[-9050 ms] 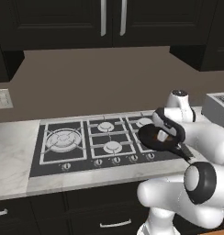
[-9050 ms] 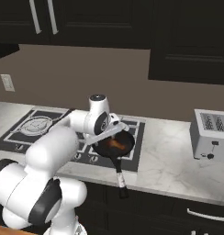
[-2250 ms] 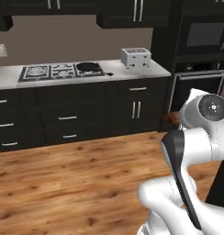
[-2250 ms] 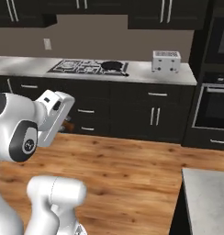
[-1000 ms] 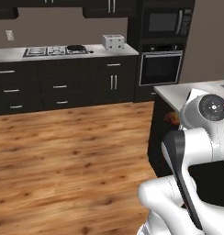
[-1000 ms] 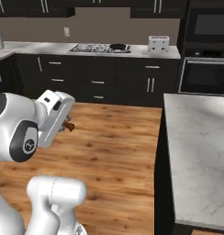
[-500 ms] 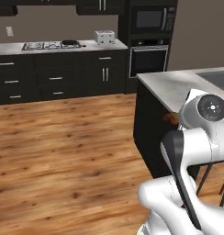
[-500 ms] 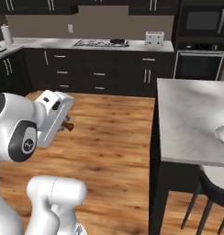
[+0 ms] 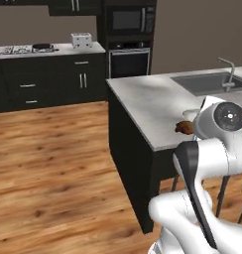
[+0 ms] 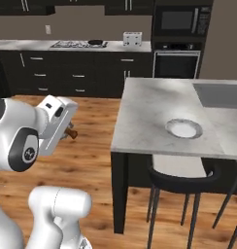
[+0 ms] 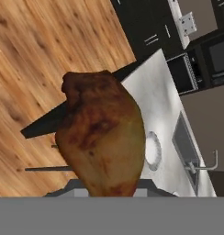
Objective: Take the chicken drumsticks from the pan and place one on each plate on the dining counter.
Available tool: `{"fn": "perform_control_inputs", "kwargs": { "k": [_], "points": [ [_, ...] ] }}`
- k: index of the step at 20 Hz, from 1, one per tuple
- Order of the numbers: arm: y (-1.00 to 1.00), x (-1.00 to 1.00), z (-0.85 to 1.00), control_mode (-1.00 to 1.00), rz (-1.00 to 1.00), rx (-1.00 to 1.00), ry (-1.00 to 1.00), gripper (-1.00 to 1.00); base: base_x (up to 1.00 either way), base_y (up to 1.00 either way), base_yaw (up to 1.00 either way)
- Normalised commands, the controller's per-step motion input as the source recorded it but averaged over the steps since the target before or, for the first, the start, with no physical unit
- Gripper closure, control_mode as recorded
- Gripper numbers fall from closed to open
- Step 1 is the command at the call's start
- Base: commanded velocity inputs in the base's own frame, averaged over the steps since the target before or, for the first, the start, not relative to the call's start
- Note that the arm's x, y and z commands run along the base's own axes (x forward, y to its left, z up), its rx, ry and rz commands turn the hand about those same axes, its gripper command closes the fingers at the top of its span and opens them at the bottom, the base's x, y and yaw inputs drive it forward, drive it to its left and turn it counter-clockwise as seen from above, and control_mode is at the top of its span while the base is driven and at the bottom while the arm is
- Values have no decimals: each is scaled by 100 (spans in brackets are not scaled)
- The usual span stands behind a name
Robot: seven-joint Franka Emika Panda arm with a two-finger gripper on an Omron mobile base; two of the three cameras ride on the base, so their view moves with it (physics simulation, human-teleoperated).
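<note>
End effector [image 10: 67,132]: closed tight on one chicken drumstick [image 11: 102,137], carried out over the wooden floor [image 10: 91,141], short of the dining surface [image 10: 154,114].
Drumstick hold: bone end forward of the fingers and meat filling the near field of the hand view; likely pinched at the meaty end so the bone end hangs clear for setting down.
Drumstick in base views: small brown lump [image 9: 184,127] just beside the white wrist in the left view; brown tip [image 10: 70,133] poking from under the hand in the right view.
Plate [image 10: 183,128]: ahead of the end effector and across the surface edge, bare, near the seating side; likely the drop target for this piece.
Pan [image 10: 95,42]: far behind the end effector's goal, on the stove [image 10: 76,44] against the back wall; contents too small to tell.
Sink [image 9: 207,82] and faucet [image 9: 228,69]: beyond the plate on the same surface.
Right base view alone: full plate rim and the stool [image 10: 183,182] below it.
Hand view alone: drumstick surface close up, with the plate [image 11: 153,150] a sliver behind it.
Left base view alone: plate mostly hidden by the arm.
Second plate: cannot tell where.
</note>
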Motion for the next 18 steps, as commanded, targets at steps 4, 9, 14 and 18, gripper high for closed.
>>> {"fn": "perform_control_inputs", "kwargs": {
  "k": [4, 9, 14, 18],
  "points": [
    [0, 0, 0, 100, 0, 0, 0, 100, 21, -63, -18],
    [0, 0, 0, 100, 0, 0, 0, 100, 32, -35, -19],
    [0, 0, 0, 100, 0, 0, 0, 100, 62, -21, -19],
    [0, 0, 0, 100, 0, 0, 0, 100, 76, -29, -20]
  ]
}}
